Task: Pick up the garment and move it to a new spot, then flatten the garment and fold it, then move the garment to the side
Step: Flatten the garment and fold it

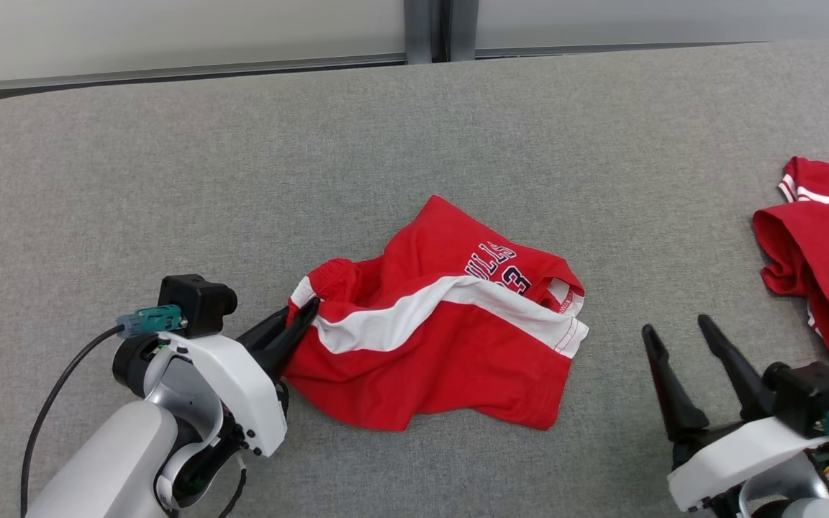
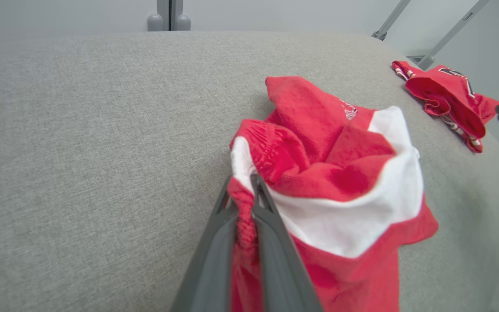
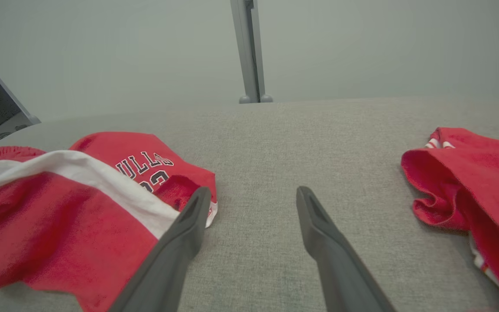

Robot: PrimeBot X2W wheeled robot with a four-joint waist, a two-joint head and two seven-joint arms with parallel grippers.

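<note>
Left end effector (image 1: 306,311) clamped tight on the bunched left edge of the red-and-white garment (image 1: 443,360), which lies crumpled mid-desk (image 1: 242,180) – right end effector (image 1: 677,325) spread wide, holding nothing, just beside it; spare red clothing (image 1: 825,266) far right

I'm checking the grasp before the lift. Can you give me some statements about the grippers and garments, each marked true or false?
1. The left gripper is shut on an edge of the red and white garment. True.
2. The right gripper also grips it. False: it is open, apart from the cloth, above the table.
3. A second red garment lies towards the robot's right. True.
4. The red and white garment lies flat and folded. False: it is crumpled.
</note>
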